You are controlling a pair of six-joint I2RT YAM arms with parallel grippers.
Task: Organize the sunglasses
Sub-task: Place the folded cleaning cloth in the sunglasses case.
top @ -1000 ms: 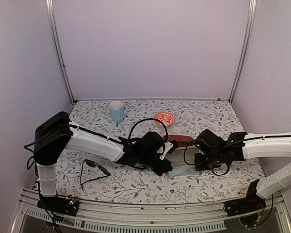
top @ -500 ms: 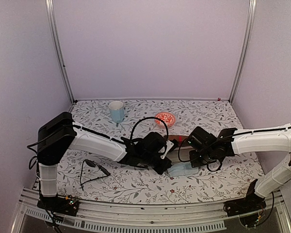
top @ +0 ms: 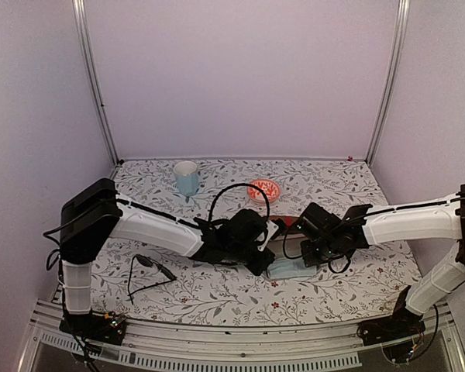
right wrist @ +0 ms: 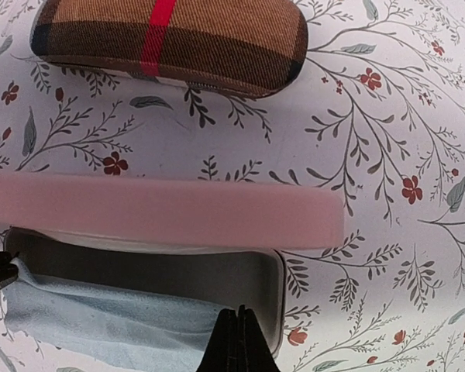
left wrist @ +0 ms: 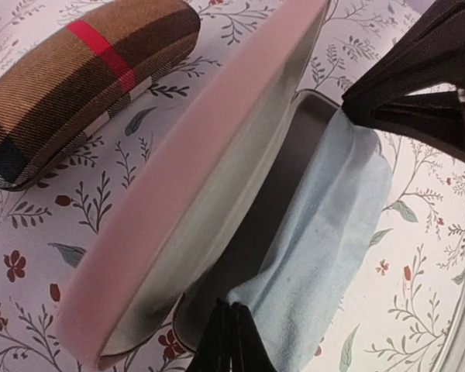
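The black sunglasses (top: 149, 267) lie folded open on the table at the left, far from both grippers. An open pink case (left wrist: 201, 178) (right wrist: 163, 209) stands in the middle with a light blue cloth (left wrist: 325, 232) (right wrist: 101, 325) spilling over its near rim. My left gripper (left wrist: 234, 306) (top: 260, 265) is shut, its tips against a raised fold of the cloth at the case's left end. My right gripper (right wrist: 239, 311) (top: 310, 257) is shut too, its tips over the cloth's edge inside the case's right end. Whether either gripper pinches the cloth does not show.
A brown plaid case with a red band (right wrist: 170, 39) (left wrist: 77, 77) lies just behind the pink case. A blue cup (top: 186, 177) and a red bowl (top: 263, 190) stand further back. Pale lavender walls close in the flowered table (top: 217, 298).
The right arm has moved a little, its gripper still at the pink case. The left gripper has shifted slightly at the case's other end.
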